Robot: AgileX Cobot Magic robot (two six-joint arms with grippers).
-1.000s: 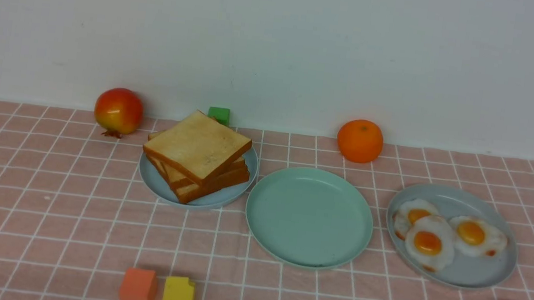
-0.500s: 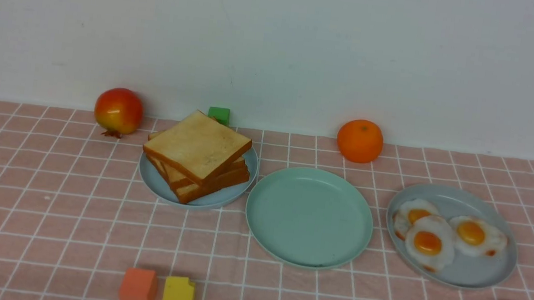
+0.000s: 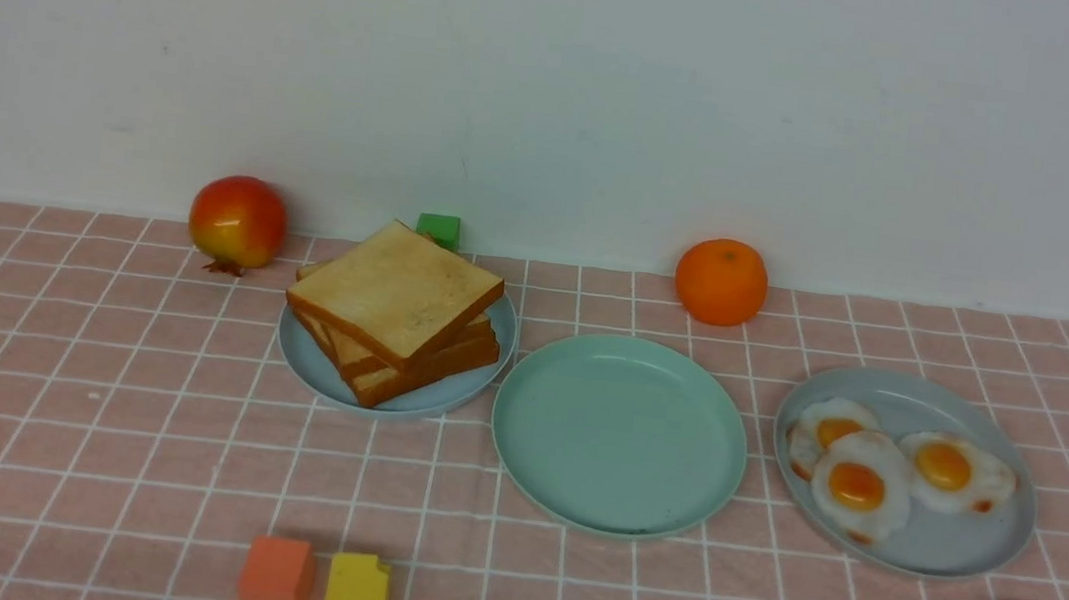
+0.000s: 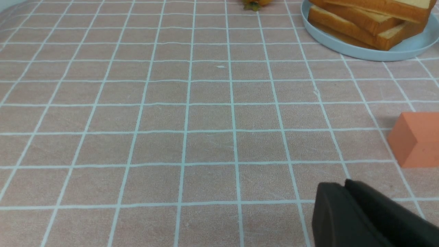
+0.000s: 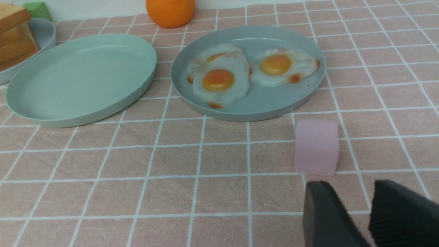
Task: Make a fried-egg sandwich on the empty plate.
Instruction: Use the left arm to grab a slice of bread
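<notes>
The empty mint-green plate (image 3: 620,436) lies in the middle of the tablecloth, also seen in the right wrist view (image 5: 82,77). To its left a stack of toast slices (image 3: 395,309) rests on a pale blue plate (image 3: 315,371). To its right three fried eggs (image 3: 857,486) lie on a grey plate (image 3: 949,549), two of them overlapping. Neither arm shows in the front view. My left gripper (image 4: 344,185) is shut on nothing, low over bare cloth, with the toast (image 4: 363,20) far ahead. My right gripper (image 5: 353,187) is open and empty, short of the eggs (image 5: 219,80).
A red fruit (image 3: 237,221), a green block (image 3: 438,229) and an orange (image 3: 721,281) stand along the back wall. An orange block (image 3: 275,578) and a yellow block (image 3: 356,594) sit near the front. A pink block (image 5: 316,146) stands just ahead of my right gripper.
</notes>
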